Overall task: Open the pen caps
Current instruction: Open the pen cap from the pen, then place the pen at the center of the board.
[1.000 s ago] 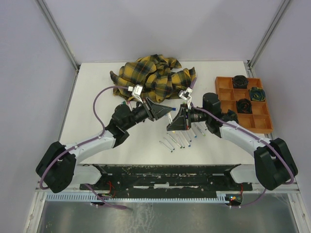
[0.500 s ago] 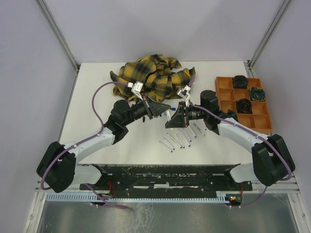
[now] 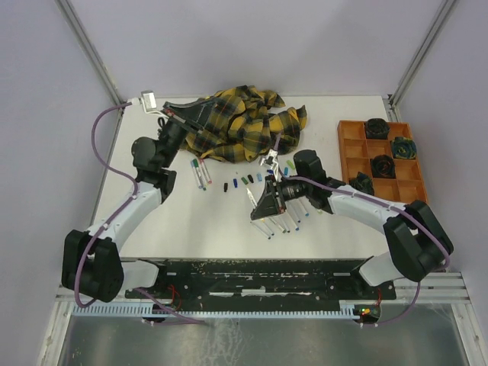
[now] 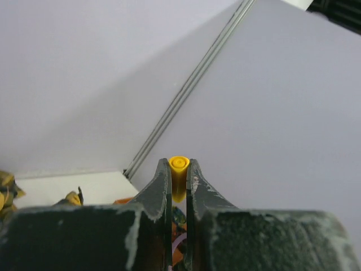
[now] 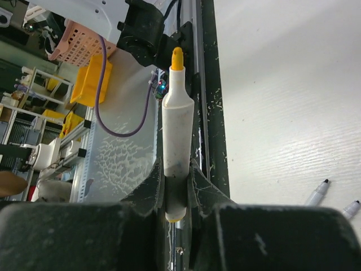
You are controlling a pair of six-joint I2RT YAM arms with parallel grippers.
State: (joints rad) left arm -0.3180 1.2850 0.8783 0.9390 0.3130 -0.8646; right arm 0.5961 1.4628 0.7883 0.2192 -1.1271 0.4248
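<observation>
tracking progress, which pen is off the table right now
The yellow-tipped pen, cap off, clamped in the right gripper. Its yellow cap is pinched in the left gripper. The other pens lie on the table.

We count one crumpled yellow-and-black plaid cloth (image 3: 240, 126). To the right of that cloth sits one orange plastic compartment tray (image 3: 352, 146), with at least three dark bundles (image 3: 375, 127) in its cells. Just in front of the cloth's left end lie about three thin white capped pens (image 3: 200, 174). In front of its middle we count about five loose stubby plastic caps (image 3: 236, 183), black, blue and green. Farther in front, we make out at least five uncapped white barrels (image 3: 273, 226), some hidden by an arm. One yellow cap (image 4: 179, 172) is pinched in the left gripper (image 4: 178, 165), and one yellow-tipped white pen (image 5: 177, 124) in the right gripper (image 5: 175, 166).
</observation>
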